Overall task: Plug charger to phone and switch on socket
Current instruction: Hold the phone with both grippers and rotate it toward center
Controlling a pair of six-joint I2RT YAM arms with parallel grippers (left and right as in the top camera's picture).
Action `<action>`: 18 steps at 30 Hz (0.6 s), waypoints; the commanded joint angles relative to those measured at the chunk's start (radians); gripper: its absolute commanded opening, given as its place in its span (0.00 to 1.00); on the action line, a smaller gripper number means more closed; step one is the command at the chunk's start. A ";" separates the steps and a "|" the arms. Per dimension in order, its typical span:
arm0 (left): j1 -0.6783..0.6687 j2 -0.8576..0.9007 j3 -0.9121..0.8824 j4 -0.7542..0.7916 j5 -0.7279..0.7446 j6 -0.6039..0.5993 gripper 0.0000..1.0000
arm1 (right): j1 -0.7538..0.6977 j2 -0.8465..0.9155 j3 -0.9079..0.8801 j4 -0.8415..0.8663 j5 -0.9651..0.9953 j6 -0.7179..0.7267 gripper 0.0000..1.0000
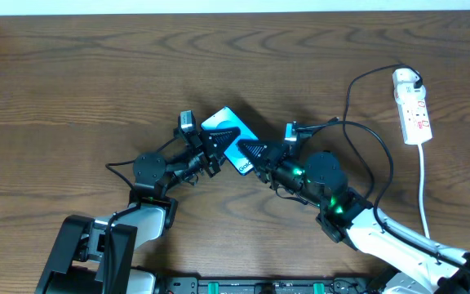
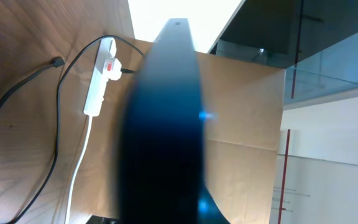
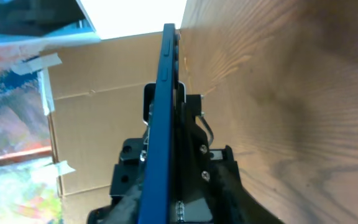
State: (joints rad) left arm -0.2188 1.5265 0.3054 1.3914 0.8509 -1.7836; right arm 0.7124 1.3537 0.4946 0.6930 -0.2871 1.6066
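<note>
Both my grippers are pinching the phone [image 1: 230, 131]. My left gripper [image 1: 212, 149] clamps its left edge and my right gripper [image 1: 254, 153] its lower right corner, so neither has a free finger. I judge it is held between them like this, tilted off the wood, to steady it and bare its port for the connector. One gripper would have to let go to fetch the cable.

The socket [image 1: 412, 106] lies well to the right of the phone, beyond my right arm. It has the white plug [image 1: 409, 79] at its far end and the white cord [image 1: 423, 188] trailing back toward me. The charger [image 1: 348, 102] loops from that plug across the wood between socket and phone. What seems to be its connector tip [image 2: 57, 61] lies loose, well apart from the phone, though the view is too coarse to be sure.

By count: one phone, one socket, one charger, one white plug, one white cord, two grippers.
</note>
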 commanded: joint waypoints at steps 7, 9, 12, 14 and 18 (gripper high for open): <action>-0.001 -0.007 0.007 -0.136 -0.102 0.085 0.08 | -0.026 0.006 0.008 0.003 -0.033 -0.200 0.54; 0.000 -0.007 0.007 -0.196 -0.126 0.103 0.07 | -0.040 0.006 0.008 0.003 -0.033 -0.274 0.59; 0.000 -0.007 0.007 -0.250 -0.172 0.116 0.07 | -0.065 0.006 0.008 0.003 -0.033 -0.351 0.68; 0.000 -0.007 0.010 -0.254 -0.201 0.116 0.08 | -0.086 0.006 0.008 0.003 -0.033 -0.412 0.77; 0.019 -0.007 0.051 -0.283 -0.208 0.116 0.07 | -0.133 0.006 0.008 0.000 -0.034 -0.545 0.97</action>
State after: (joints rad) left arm -0.2142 1.5261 0.3096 1.1175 0.6727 -1.7008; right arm 0.6128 1.3643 0.4946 0.6857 -0.3340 1.2274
